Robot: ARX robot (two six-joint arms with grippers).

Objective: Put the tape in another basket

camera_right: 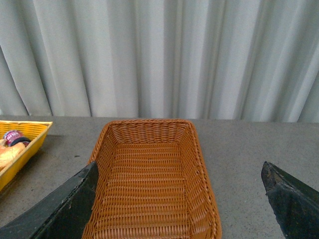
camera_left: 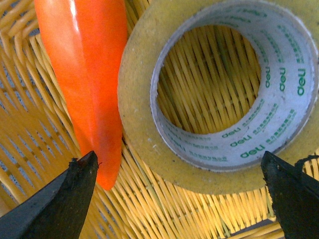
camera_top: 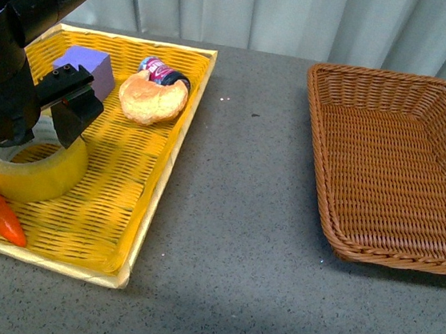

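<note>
1. Tape point(camera_top: 39, 169): a wide yellowish translucent roll lying flat with its hole facing up, in the near left part of the yellow woven tray point(camera_top: 122, 204). The left wrist view shows its white core printed in green and the tray weave through the hole.
2. Left gripper point(camera_left: 177, 162): it hangs over the roll with its jaws spread wide. One dark fingertip point(camera_left: 82, 172) shows outside the roll on the side of the orange item, and the other lies over the roll's rim. Neither fingertip presses on the tape, and the gripper holds nothing.
3. Orange pepper-like item point(camera_left: 84, 74): glossy and tapered, it lies in the tray right against the roll's outer wall, with its point near one fingertip.
4. Other tray contents, toward the far end: a purple block point(camera_top: 85, 67), a croissant point(camera_top: 152, 98) and, touching the croissant's far side, a small dark bottle with a pink label point(camera_top: 163, 70).
5. Basket point(camera_top: 317, 129): brown wicker with raised sloping sides, it stands on the grey table point(camera_top: 229, 256), well apart from the tray and to its right. Its floor is bare weave.
6. Right gripper point(camera_right: 179, 167): its jaws are wide apart and hold nothing. It is raised above the table and looks down on the basket, with a pale pleated curtain point(camera_right: 149, 50) behind.
</note>
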